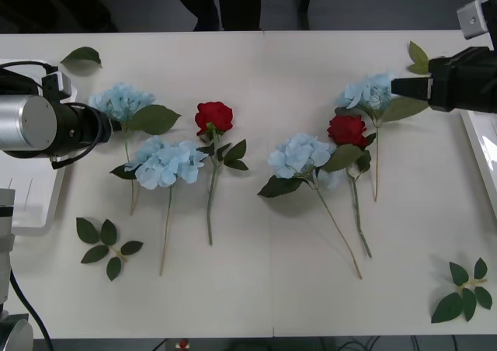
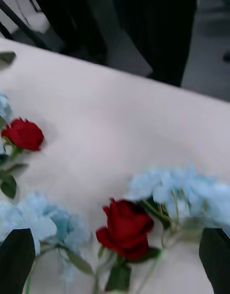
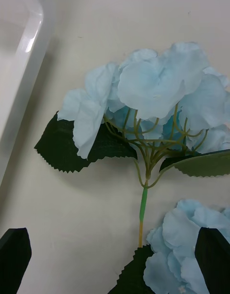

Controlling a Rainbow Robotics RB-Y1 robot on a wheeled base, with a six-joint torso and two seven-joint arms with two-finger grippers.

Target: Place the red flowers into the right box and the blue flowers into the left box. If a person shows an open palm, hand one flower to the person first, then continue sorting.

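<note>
Left to right across the counter [image 1: 256, 87] now. The left box [image 1: 35, 203] sits at the far left edge, nothing visible in it. Just right of it the left gripper [image 3: 115, 255] hovers low over the outermost of the blue flowers [image 1: 118, 101], fingers spread wide and holding nothing, the green stem running up between them in the left wrist view. It looks like the approach for a first blue pick. The next move calls for a descent onto that thin stem below the head, then a carry back left to the box.

Further right of the box lie another hydrangea, a red rose [image 1: 213, 116] and a mixed cluster with a second rose [image 1: 347, 130]. The right gripper [image 2: 115, 255] hangs over that cluster, fingers wide apart and empty, the rose between them. The right box [image 1: 483, 145] peeks in at the far edge. No open palm is on show, so sorting goes ahead.
</note>
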